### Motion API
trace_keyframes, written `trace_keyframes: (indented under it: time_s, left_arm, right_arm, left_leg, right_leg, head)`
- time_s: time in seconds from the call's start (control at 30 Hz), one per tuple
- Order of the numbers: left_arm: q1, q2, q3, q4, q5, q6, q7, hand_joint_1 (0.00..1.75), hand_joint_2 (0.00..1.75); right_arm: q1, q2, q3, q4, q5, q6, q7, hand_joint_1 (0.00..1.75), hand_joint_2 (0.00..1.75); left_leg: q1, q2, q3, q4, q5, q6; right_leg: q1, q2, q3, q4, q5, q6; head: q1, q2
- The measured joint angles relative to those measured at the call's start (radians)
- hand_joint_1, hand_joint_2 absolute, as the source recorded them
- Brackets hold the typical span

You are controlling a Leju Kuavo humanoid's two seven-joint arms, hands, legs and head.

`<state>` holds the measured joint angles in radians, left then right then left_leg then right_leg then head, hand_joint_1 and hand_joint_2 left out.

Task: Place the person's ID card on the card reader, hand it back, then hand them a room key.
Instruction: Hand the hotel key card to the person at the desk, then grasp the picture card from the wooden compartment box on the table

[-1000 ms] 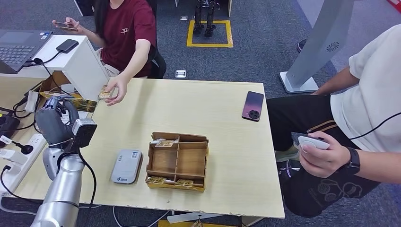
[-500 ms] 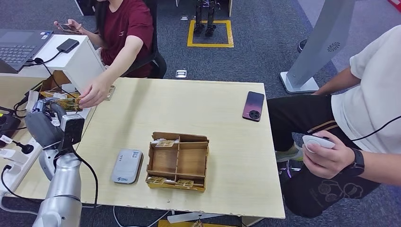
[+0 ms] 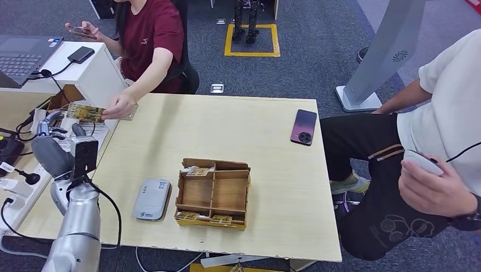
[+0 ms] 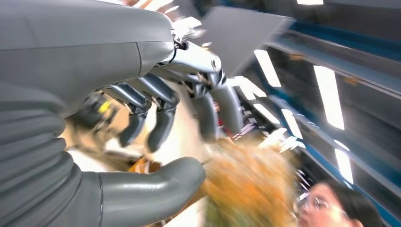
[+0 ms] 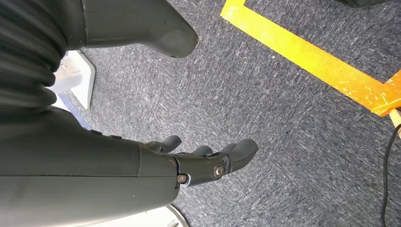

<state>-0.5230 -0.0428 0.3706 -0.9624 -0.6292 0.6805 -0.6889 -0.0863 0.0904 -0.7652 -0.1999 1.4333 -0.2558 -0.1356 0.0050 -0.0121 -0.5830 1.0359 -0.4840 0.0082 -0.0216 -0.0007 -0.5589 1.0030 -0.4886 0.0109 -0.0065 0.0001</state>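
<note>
Lying on the table [image 3: 266,226] are a dark phone [image 3: 303,126] near the far right edge, a grey card reader [image 3: 152,199] near the front, and just right of it an open tray [image 3: 213,193]. The tray's compartments hold a few patterned key cards: one at the back left, others along the front row; the middle ones look bare. A white stand [image 3: 93,73] with a laptop [image 3: 22,54] sits at the table's far left corner.

A seated person's hand [image 3: 120,106] holds the room key card [image 3: 85,113] out over the table's left edge, just above the left hand [image 3: 54,144]. The left hand's fingers are spread with nothing in them; whether they touch the card cannot be told, as the wrist view is blurred. The right hand [image 5: 203,161] hangs over carpet, fingers loosely curved, holding nothing.

A second person at right is cut off by the frame, holding a small white device [image 3: 421,162].
</note>
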Motion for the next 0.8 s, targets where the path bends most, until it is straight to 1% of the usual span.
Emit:
trace_keyframes:
  time_s: [0.07, 0.17, 0.33, 0.43, 0.5, 0.6, 0.7, 0.73, 0.8]
  left_arm:
    - [-0.001, 0.004, -0.019, 0.008, 0.092, -0.042, 0.028, 0.0, 1.75]
    - [0.008, 0.018, -0.073, 0.006, 0.188, -0.13, 0.065, 0.0, 1.75]
    - [0.027, 0.037, -0.138, -0.008, 0.223, -0.18, 0.074, 0.0, 1.75]
    - [0.059, 0.069, -0.187, -0.04, 0.235, -0.28, 0.064, 0.0, 1.75]
    - [0.108, 0.098, -0.224, -0.102, 0.258, -0.368, 0.053, 0.0, 1.75]
    - [0.222, 0.139, -0.278, -0.25, 0.254, -0.472, 0.022, 0.0, 1.75]
    - [0.355, 0.17, -0.347, -0.394, 0.195, -0.494, -0.008, 0.0, 1.75]
    - [0.391, 0.179, -0.372, -0.432, 0.178, -0.49, -0.011, 0.0, 1.75]
    - [0.438, 0.196, -0.426, -0.488, 0.151, -0.477, -0.013, 0.0, 1.75]
  right_arm:
    - [0.0, 0.0, 0.0, 0.0, -0.005, -0.003, 0.0, 0.0, 1.75]
    - [0.001, 0.0, -0.001, 0.0, -0.015, -0.008, -0.002, 0.0, 1.75]
    - [0.004, 0.0, -0.001, 0.0, -0.019, -0.014, -0.004, 0.0, 1.75]
    - [0.006, 0.0, -0.003, 0.0, -0.026, -0.016, -0.008, 0.0, 1.75]
    - [0.011, -0.001, -0.006, 0.0, -0.035, -0.018, -0.014, 0.0, 1.75]
    - [0.022, -0.005, -0.016, 0.0, -0.047, -0.021, -0.022, 0.0, 1.75]
    - [0.027, -0.01, -0.026, 0.0, -0.051, -0.021, -0.026, 0.0, 1.75]
    - [0.028, -0.012, -0.028, 0.0, -0.05, -0.021, -0.026, 0.0, 1.75]
    - [0.028, -0.016, -0.029, 0.0, -0.046, -0.021, -0.023, 0.0, 1.75]
  left_leg:
    - [0.0, 0.0, 0.0, 0.0, 0.0, 0.0]
    - [0.0, 0.0, 0.0, 0.0, 0.0, 0.0]
    - [0.0, 0.0, 0.0, 0.0, 0.0, 0.0]
    - [0.0, 0.0, 0.0, 0.0, 0.0, 0.0]
    - [0.0, 0.001, 0.0, 0.0, -0.001, -0.001]
    - [0.0, 0.002, 0.0, 0.0, -0.002, -0.001]
    - [0.0, 0.002, -0.001, 0.0, -0.003, 0.0]
    - [0.0, 0.002, -0.001, 0.0, -0.003, 0.0]
    - [0.0, 0.001, -0.001, 0.0, -0.003, 0.0]
  right_leg:
    - [0.0, 0.0, 0.0, 0.0, 0.0, 0.0]
    - [0.0, 0.0, 0.0, 0.0, 0.0, 0.0]
    - [0.0, 0.0, 0.0, 0.0, 0.0, 0.0]
    - [0.0, 0.001, 0.0, 0.0, 0.0, 0.0]
    - [0.0, 0.002, 0.0, 0.0, 0.0, 0.0]
    - [0.0, 0.003, -0.001, 0.0, -0.001, 0.0]
    - [0.0, 0.003, -0.001, 0.0, -0.002, 0.0]
    - [0.0, 0.002, -0.002, 0.0, -0.002, 0.0]
    - [0.0, 0.001, -0.002, -0.001, -0.002, 0.0]
  head:
    - [0.0, 0.0]
    - [0.0, 0.0]
    - [0.0, 0.0]
    - [0.0, 0.0]
    - [0.0, 0.0]
    - [0.0, 0.0]
    - [0.0, 0.0]
    - [0.0, 0.0]
    - [0.0, 0.0]
